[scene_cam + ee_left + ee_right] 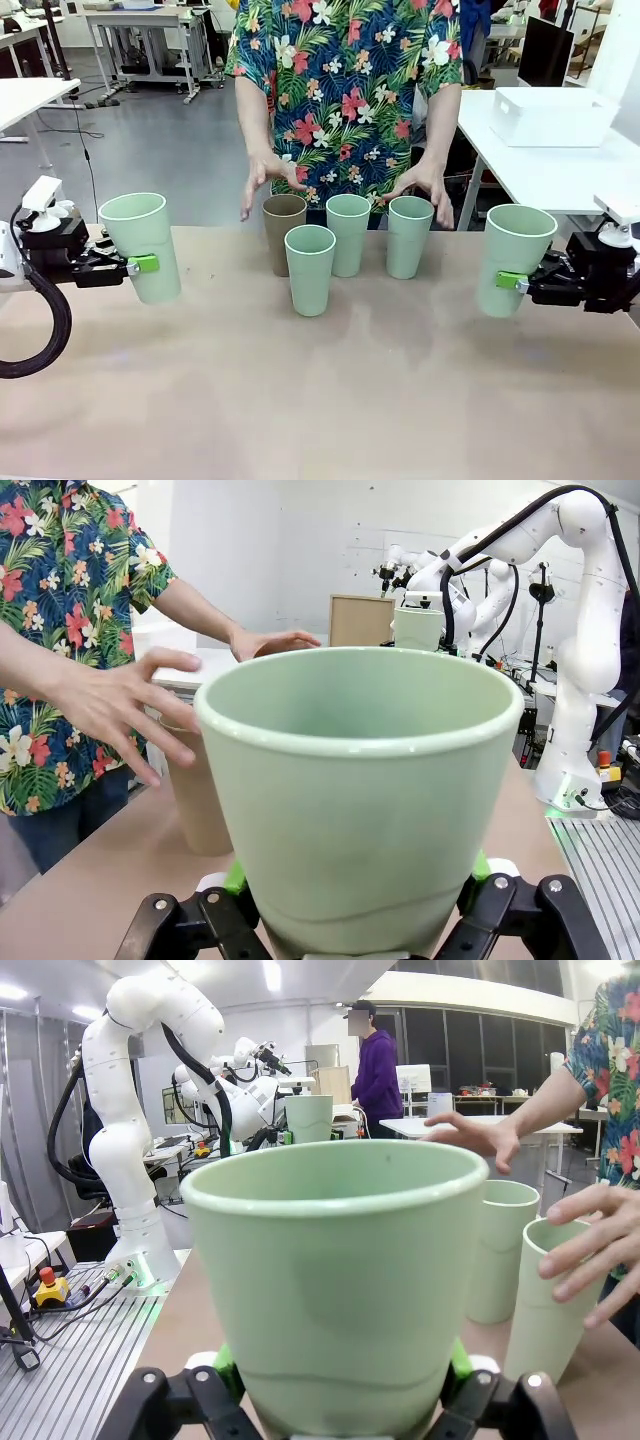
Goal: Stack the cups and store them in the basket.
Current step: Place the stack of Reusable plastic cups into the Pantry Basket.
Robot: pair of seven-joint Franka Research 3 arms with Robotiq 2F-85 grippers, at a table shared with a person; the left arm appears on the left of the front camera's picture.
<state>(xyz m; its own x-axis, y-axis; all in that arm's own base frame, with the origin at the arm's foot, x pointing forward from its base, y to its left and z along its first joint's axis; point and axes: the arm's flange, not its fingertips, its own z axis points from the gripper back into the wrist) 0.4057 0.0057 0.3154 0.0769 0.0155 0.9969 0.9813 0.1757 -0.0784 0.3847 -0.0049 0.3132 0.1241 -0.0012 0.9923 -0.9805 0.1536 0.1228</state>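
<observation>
Four cups stand in the middle of the table: a brown cup [283,232] and three mint cups [310,268] [347,233] [409,235]. The person's hands [265,175] [428,185] hover just behind them. At the table's left, my left gripper [150,268] is shut on a fifth mint cup [140,240], which tilts slightly. That cup [360,790] sits between green pads [235,878]. At the right, my right gripper [512,283] is shut on another mint cup [514,255], seen close up [335,1290]. The white basket [553,115] sits on a separate table at the back right.
The brown cup [195,800] stands behind the left-held cup, under a hand [110,705]. Two mint cups [500,1250] [550,1300] stand past the right-held one, with fingers [585,1250] on the nearer. The wooden tabletop [320,400] is bare in front.
</observation>
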